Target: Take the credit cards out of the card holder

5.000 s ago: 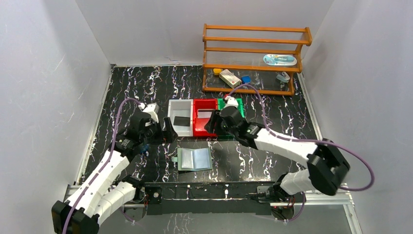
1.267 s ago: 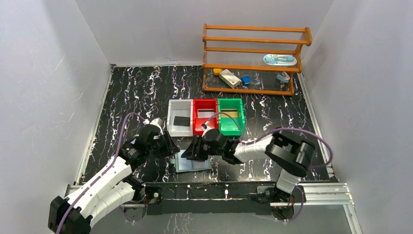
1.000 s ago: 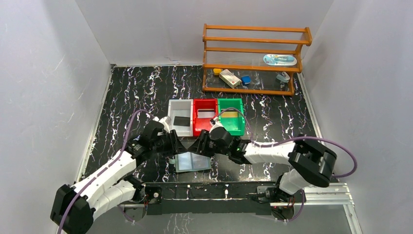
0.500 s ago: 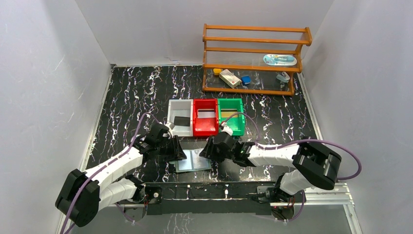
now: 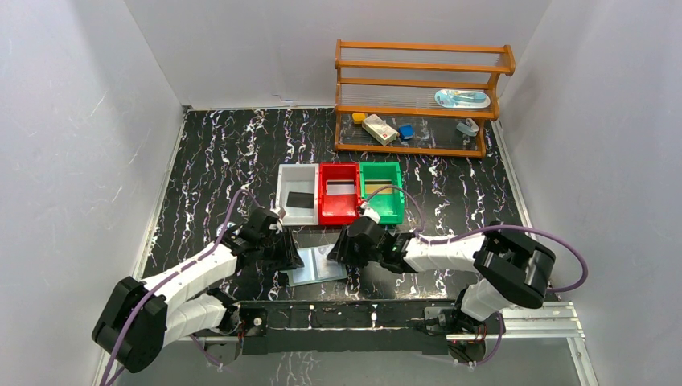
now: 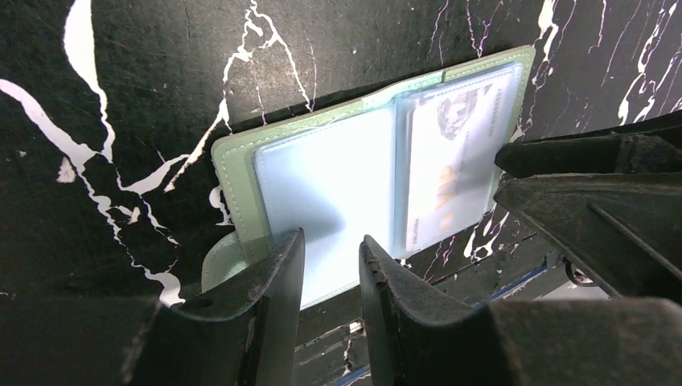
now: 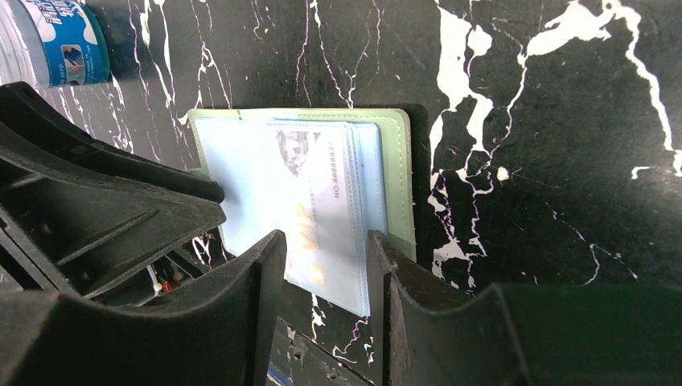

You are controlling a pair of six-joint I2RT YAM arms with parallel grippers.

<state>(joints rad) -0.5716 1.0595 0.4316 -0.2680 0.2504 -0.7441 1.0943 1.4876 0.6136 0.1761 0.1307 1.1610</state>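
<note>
The table [image 5: 225, 145] is left bare around the open holder [image 5: 320, 265], which is laid flat near its front edge. The left tool [image 6: 330, 265] is held narrowly spread over the left page's edge. The right tool [image 7: 326, 273] is spread astride the pocketed card [image 7: 310, 177].

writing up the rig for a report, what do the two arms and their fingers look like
The left arm and the right arm match: white shells over the links, black joints. A purple cable loops along each. The fingers are matt black, wedge-shaped plastic, alike on both. No markings can be made out.
</note>
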